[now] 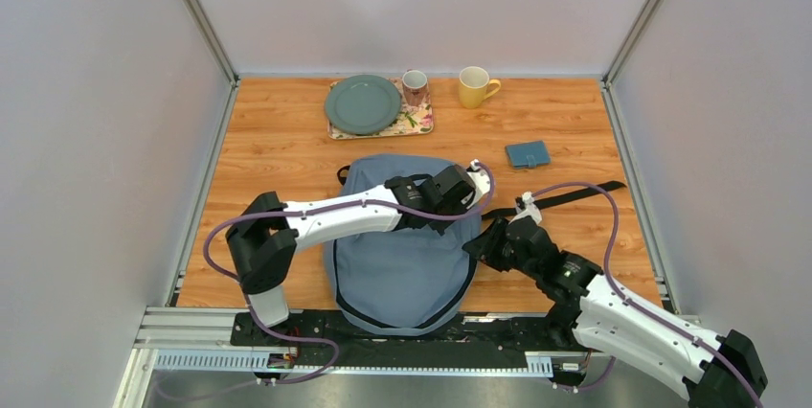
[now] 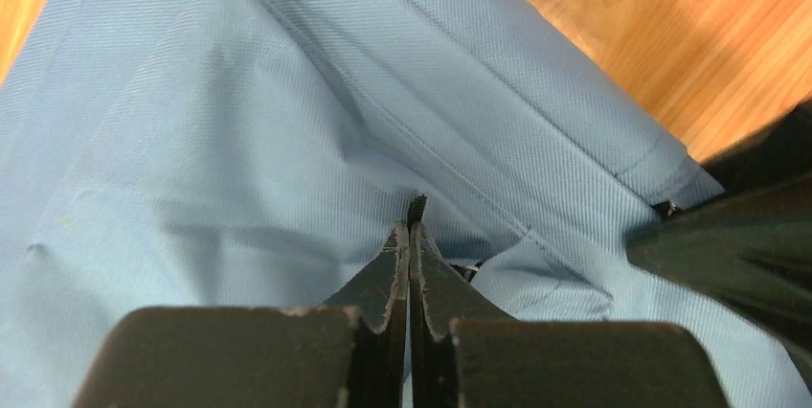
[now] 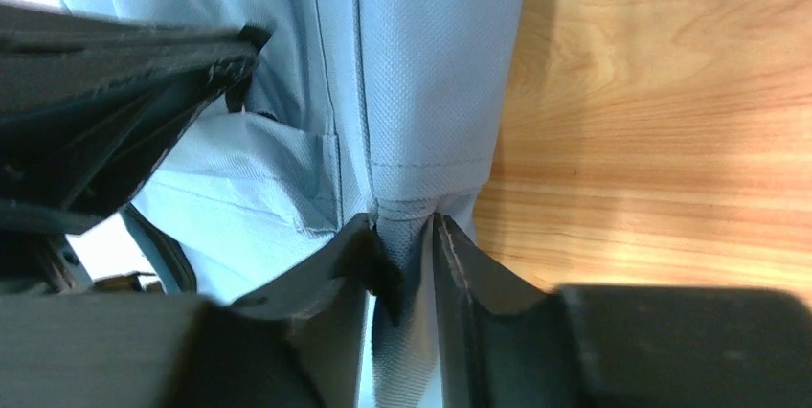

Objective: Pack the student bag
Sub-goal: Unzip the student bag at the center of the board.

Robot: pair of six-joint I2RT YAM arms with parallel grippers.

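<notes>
The student bag [image 1: 397, 269], soft grey-blue fabric with black trim, lies flat in the middle of the table. My left gripper [image 1: 467, 192] reaches over the bag to its upper right side. In the left wrist view the left gripper [image 2: 410, 228] is shut, and a small black zipper tab [image 2: 417, 207] sticks out past its tips. My right gripper [image 1: 476, 247] is at the bag's right edge. In the right wrist view the right gripper [image 3: 404, 226] has its jaws slightly apart, and a gathered fold of bag fabric [image 3: 412, 188] fills the space between them.
At the back stand a green plate [image 1: 363, 104] on a floral tray [image 1: 421, 124], a floral mug [image 1: 415, 87] and a yellow mug [image 1: 474, 87]. A small teal case [image 1: 528, 154] lies right of the bag. A black strap [image 1: 579, 194] trails toward the right wall.
</notes>
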